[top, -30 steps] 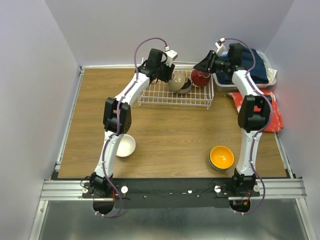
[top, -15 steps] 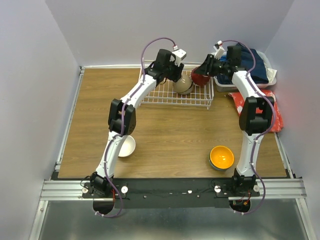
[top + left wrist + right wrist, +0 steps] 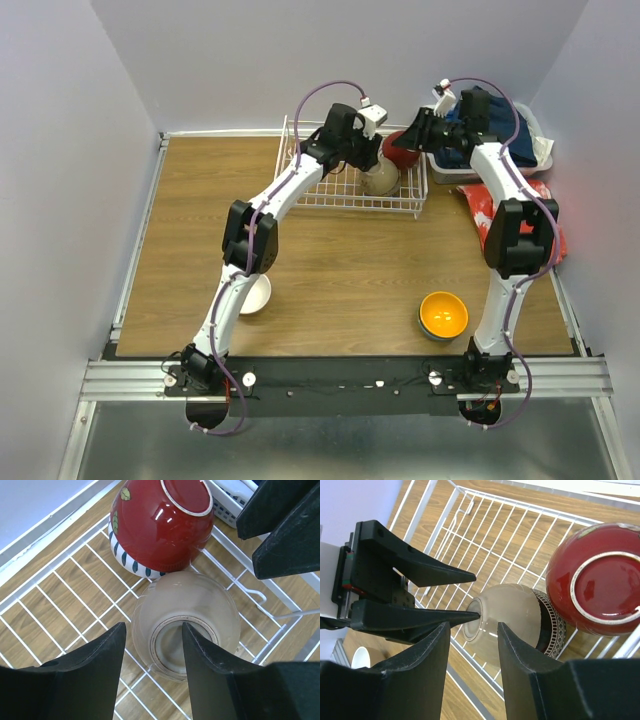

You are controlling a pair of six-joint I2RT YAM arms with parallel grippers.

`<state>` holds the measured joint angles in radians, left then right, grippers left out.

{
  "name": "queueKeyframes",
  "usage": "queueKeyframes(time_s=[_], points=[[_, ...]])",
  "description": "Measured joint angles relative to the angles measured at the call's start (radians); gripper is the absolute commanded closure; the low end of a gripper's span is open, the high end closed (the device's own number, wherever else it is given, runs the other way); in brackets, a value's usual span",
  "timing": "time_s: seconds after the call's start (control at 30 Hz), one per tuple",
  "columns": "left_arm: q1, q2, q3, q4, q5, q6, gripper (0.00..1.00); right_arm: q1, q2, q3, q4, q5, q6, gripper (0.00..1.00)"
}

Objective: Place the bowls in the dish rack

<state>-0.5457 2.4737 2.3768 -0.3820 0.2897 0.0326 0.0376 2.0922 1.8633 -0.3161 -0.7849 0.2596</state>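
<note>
The white wire dish rack stands at the back middle of the table. In its right end a tan bowl lies foot up, nested over a black patterned bowl. A red bowl leans bottom up beside them. My left gripper is open right over the tan bowl, one fingertip at its foot ring. My right gripper hangs open just above the rack's right end, holding nothing. A white bowl and an orange bowl sit on the table near me.
A white plastic basket of blue clothes stands just right of the rack, under my right arm. A red cloth lies at the right edge. The two grippers are close together over the rack's right end.
My left gripper has swung right along the rack and opened a little. The tan bowl now lies farther right, over the black one. The right gripper has barely shifted.
</note>
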Motion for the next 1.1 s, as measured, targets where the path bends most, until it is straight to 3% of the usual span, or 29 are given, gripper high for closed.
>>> queueKeyframes(time_s=[1.1], points=[[-0.073, 0.136, 0.119, 0.174, 0.015, -0.135, 0.3, -0.04, -0.115, -0.101, -0.031, 0.105, -0.063, 0.5]])
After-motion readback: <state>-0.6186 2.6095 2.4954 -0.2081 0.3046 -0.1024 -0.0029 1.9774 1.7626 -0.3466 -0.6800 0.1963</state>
